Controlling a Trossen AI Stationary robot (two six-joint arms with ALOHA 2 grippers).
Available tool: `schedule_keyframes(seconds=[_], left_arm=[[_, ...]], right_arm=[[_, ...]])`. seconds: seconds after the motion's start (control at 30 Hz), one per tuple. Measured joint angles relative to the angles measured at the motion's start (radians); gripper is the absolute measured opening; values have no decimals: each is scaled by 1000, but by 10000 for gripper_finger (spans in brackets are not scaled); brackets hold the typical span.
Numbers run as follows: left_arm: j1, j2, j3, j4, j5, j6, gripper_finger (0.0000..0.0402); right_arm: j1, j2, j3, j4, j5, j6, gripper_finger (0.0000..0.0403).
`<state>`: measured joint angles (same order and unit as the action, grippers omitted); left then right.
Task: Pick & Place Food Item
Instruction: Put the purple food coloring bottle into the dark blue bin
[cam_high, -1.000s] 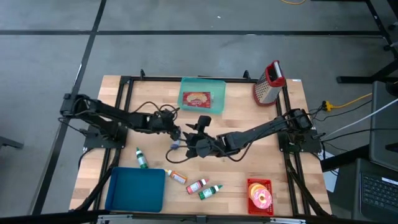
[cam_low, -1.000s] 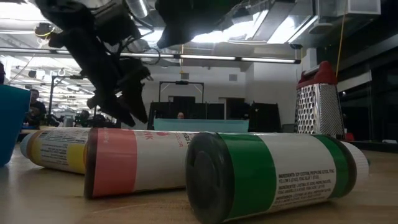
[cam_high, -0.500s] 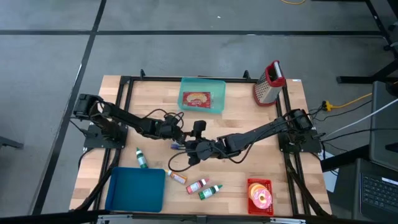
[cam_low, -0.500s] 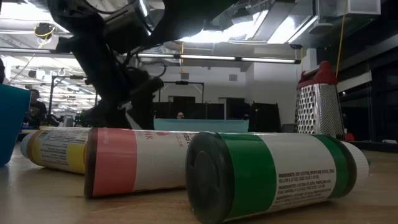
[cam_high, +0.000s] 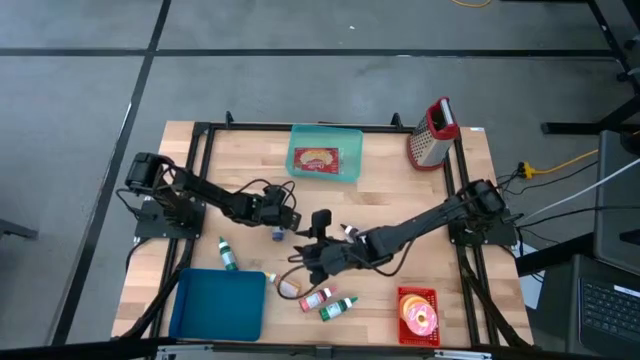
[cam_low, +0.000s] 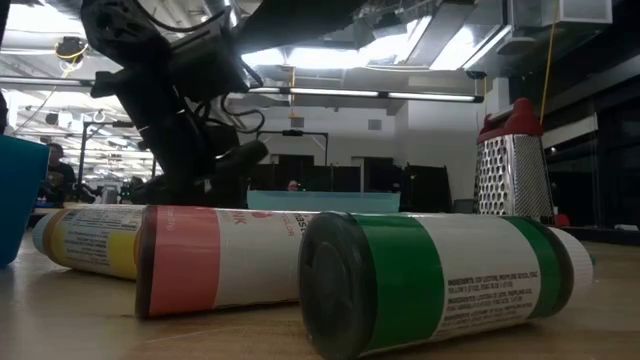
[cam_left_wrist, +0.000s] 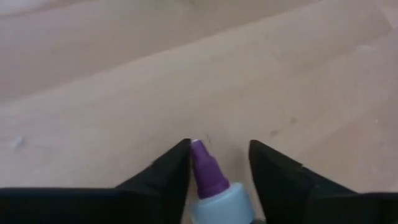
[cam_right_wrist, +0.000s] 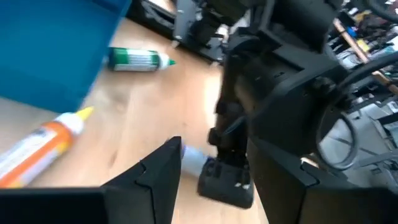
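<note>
Teal tray (cam_high: 349, 137) holding pizza (cam_high: 316, 159), red basket (cam_high: 404, 297) holding donut (cam_high: 419, 318)

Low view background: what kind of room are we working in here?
Probably a robotics lab or workshop, not a kitchen. The wooden table sits in a black metal frame on a bare grey floor, long ceiling strip lights run overhead, and dark equipment racks line the far wall.

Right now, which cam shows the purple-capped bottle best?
Left wrist view: the purple-capped bottle lies between the left pincer's fingers. The high view gives a small speck; the right wrist view a pale end. In the low view it's hidden.
</note>
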<state>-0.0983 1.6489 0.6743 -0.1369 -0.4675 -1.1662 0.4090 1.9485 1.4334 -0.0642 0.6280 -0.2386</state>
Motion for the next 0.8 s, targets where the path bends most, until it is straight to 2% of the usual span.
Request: schedule_keyframes(seconds=[0.13,0.3,0.43,0.7,0.8], left_arm=[[-21,-2,0,-5,33,-19,90],[-42,-14,0,-5,70,-9,86],[-68,-65,-7,-35,119,32,59],[-123,-297,-4,-198,2,28,4],[-131,-367,-4,-271,7,27,2]], right_arm=[[25,0,0,-25,0,19,185],[42,0,0,-24,7,18,185],[45,0,0,-24,4,11,185],[44,0,0,-16,-23,-20,185],[39,0,0,2,-48,-32,185]])
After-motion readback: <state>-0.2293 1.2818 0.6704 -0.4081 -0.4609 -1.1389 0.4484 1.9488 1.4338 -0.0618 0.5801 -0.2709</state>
